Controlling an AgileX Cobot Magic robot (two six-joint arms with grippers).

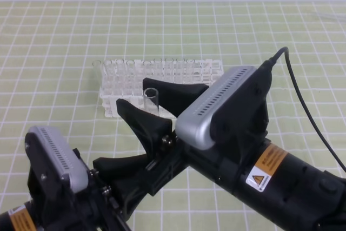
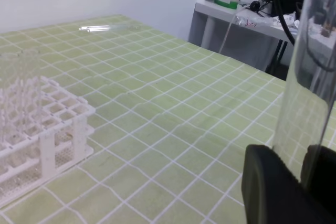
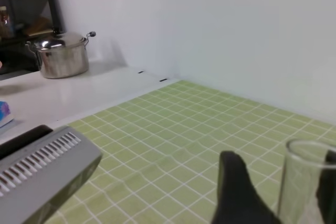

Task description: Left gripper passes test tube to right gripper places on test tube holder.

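Clear glass test tube (image 1: 151, 100) stands upright between the right gripper (image 1: 145, 100) fingers, jaws around it with gaps visible, grip unconfirmed. Left gripper (image 2: 302, 182) below pinches its lower end, nearly closed. White test tube holder (image 1: 162, 82) sits just behind on the green checked mat (image 1: 65, 52).

Looks like a lab bench: green gridded mat (image 1: 65, 41), white test tube holder (image 1: 116, 82), cluttered equipment desk (image 2: 252, 22), steel pot (image 3: 62, 56) alongside.
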